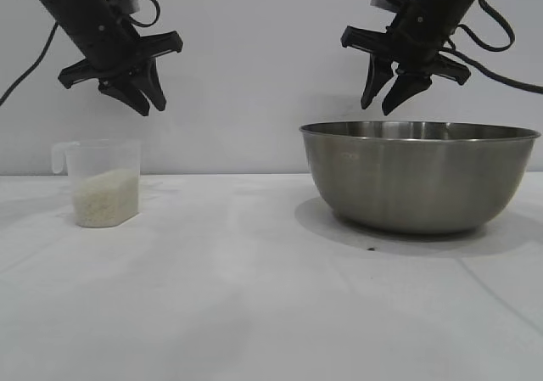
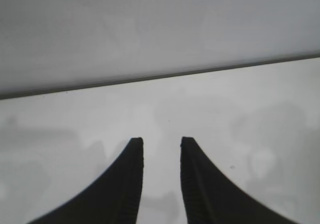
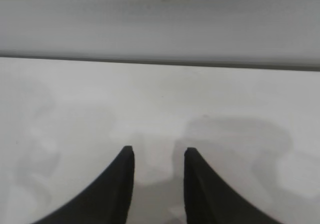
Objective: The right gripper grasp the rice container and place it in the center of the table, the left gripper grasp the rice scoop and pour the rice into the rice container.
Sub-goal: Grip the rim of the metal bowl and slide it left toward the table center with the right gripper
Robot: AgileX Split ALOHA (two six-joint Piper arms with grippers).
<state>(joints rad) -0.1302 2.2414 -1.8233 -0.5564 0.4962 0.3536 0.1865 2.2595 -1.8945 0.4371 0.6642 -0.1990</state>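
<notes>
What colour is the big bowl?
The large round stainless-steel bowl is shiny silver-grey; the exterior view shows it best.

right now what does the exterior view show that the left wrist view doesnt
Only the exterior view shows the large round stainless-steel bowl, the small translucent plastic measuring cup with white rice grains inside, and the black right gripper raised over the bowl's rim, fingers apart. Both views show the seam where table meets wall. Both show the black left gripper, open and empty, and the plain white table.
</notes>
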